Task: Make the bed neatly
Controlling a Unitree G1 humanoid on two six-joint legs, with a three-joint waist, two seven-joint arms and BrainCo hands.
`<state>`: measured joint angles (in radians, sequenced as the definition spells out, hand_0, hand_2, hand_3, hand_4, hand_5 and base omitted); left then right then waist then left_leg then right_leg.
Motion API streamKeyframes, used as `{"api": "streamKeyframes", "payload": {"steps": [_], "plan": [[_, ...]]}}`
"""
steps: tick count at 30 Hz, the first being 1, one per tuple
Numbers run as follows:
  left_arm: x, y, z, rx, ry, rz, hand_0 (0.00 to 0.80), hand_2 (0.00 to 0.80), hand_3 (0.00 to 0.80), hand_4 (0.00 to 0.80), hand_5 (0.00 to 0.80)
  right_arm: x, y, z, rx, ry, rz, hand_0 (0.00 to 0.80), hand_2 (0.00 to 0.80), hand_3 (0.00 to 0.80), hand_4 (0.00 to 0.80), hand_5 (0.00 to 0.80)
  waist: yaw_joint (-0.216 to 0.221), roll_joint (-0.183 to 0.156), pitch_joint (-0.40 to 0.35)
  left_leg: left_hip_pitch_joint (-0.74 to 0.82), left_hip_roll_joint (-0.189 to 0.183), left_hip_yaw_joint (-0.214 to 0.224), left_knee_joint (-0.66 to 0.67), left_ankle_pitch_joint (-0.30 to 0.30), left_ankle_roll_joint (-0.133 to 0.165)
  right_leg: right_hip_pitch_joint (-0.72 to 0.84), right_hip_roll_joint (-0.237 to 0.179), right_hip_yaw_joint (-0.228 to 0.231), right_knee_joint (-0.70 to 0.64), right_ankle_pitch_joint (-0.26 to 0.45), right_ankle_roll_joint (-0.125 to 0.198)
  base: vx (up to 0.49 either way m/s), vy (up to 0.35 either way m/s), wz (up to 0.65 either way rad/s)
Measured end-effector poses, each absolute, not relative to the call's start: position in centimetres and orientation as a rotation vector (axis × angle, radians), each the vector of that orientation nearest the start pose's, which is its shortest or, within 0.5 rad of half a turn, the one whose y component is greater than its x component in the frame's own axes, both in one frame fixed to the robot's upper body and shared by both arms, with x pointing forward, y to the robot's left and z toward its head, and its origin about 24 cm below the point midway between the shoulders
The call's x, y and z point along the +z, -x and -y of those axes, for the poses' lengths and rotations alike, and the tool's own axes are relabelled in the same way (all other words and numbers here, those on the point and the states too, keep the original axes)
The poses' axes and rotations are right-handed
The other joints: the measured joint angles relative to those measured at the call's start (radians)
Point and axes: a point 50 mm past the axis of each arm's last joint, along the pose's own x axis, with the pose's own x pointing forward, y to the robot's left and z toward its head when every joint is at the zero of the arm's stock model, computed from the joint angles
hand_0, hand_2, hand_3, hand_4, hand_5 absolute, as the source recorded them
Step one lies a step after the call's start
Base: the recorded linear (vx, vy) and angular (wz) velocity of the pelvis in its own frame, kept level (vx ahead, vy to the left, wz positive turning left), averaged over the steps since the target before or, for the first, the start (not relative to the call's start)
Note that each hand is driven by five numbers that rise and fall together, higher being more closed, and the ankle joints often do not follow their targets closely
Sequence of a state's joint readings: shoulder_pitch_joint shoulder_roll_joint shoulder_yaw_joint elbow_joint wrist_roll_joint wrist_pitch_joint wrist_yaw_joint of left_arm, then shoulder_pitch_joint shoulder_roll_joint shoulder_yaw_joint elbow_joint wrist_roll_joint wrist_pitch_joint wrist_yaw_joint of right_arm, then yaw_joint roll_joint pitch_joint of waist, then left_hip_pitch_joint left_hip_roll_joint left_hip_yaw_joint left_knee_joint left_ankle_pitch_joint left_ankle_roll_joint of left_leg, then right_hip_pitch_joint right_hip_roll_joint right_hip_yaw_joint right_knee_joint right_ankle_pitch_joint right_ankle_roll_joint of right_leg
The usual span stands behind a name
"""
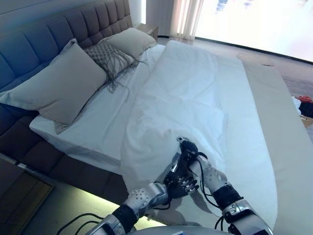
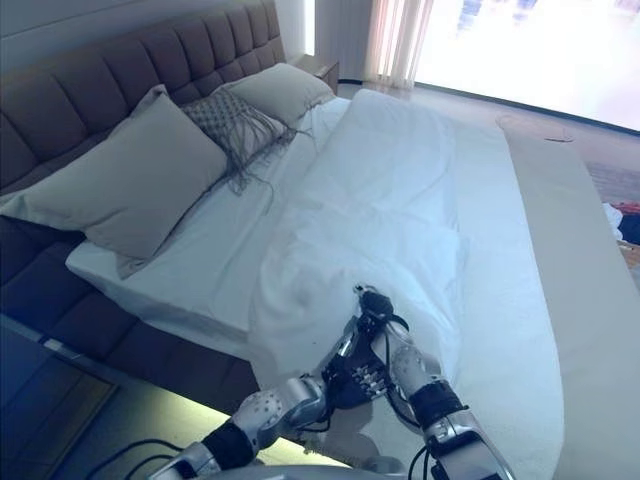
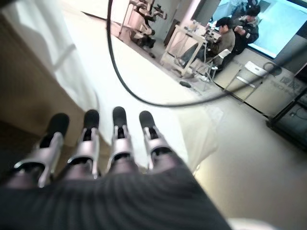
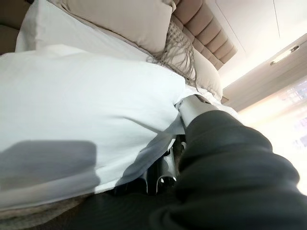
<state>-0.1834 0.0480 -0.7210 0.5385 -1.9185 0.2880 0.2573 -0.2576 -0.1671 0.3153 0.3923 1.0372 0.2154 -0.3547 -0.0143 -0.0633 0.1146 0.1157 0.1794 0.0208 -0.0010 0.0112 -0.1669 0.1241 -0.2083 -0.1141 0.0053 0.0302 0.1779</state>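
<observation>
White duvet rumpled, near edge bunched at both hands.

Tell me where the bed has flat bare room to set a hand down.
Free: the sheet strip between the pillows and the bunched duvet, and the flat cover along the bed's right edge. Crowded: the near duvet corner, where the left hand and right hand meet.

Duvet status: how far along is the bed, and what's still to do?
Done: the three pillows stand against the headboard. In hand: both hands meet at the near edge of the white duvet; the right hand reaches into the cloth, the left hand sits beside it, fingers straight. Left: the duvet lies bunched toward the middle, leaving bare sheet below the pillows, so it needs spreading.
</observation>
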Motion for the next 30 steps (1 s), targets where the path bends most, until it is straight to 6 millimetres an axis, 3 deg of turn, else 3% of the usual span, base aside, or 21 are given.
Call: {"api": "streamKeyframes", "payload": {"steps": [18, 30], "plan": [[-6.6, -18.6, -0.5, -0.103, 1.322, -1.273, 0.8, 0.8, 0.8, 0.8, 0.8, -2.9, -26.4, 10.8, -0.035, -0.619, -0.688, 0.8, 0.8, 0.8, 0.8, 0.8, 0.0, 0.006, -0.065, 0.049, 0.011, 0.033, -0.022, -0.002, -0.002, 0.01, 0.011, 0.029, 0.0, -0.004, -0.006, 0.003, 0.015, -0.05], [-7.7, -19.4, -2.8, -0.035, 1.26, -1.163, 0.8, 0.8, 0.8, 0.8, 0.8, -3.1, -26.2, 11.1, -0.016, -0.613, -0.699, 0.8, 0.8, 0.8, 0.8, 0.8, 0.002, 0.035, -0.089, 0.065, 0.014, 0.056, -0.038, -0.002, -0.002, 0.0, 0.015, 0.049, -0.002, -0.004, -0.006, -0.022, 0.007, -0.05]]}}
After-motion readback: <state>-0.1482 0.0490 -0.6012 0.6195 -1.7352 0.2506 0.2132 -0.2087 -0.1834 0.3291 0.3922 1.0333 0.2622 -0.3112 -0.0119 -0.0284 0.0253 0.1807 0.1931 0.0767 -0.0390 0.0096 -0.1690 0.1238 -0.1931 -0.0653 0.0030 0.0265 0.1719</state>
